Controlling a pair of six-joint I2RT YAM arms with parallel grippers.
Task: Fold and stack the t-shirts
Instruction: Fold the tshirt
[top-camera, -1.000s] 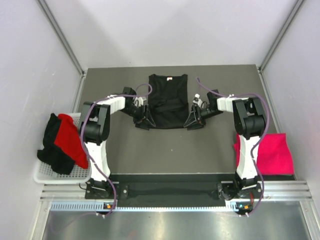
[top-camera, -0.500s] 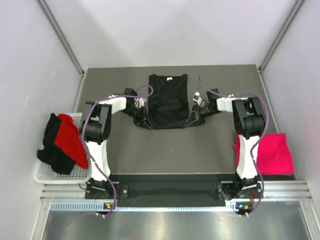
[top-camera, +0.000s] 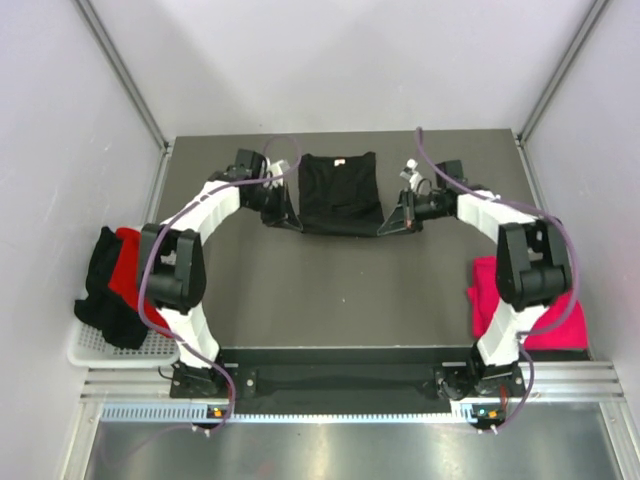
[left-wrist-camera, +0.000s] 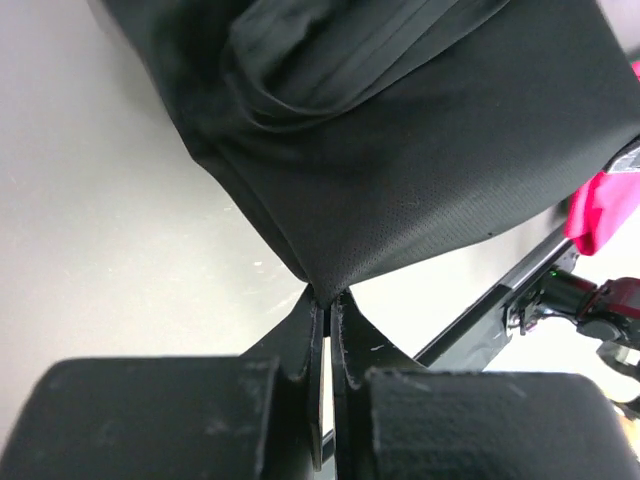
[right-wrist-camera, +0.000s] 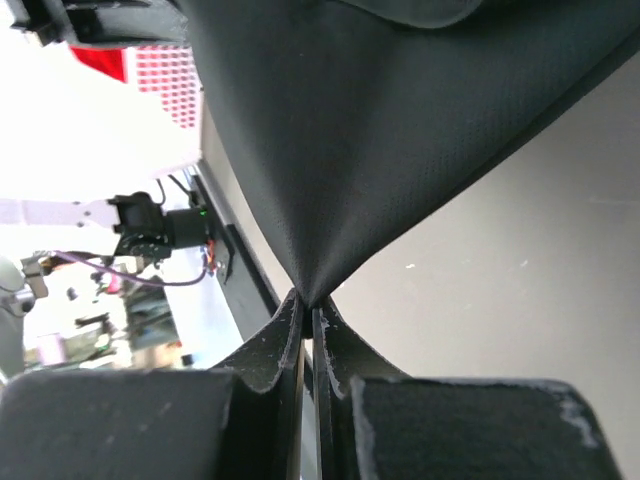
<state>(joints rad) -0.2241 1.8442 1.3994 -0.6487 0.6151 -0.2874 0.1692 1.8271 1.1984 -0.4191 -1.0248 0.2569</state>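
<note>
Black t-shirt (top-camera: 340, 190) lies at 12 o'clock on the table (top-camera: 330, 300). Left gripper (top-camera: 294, 224) and right gripper (top-camera: 388, 230) each pinch a hem corner, fully closed. This light, limp cloth will likely sag; the corners suit holding.

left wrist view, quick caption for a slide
Left gripper shut on a corner of the black t-shirt over the grey table.
</note>
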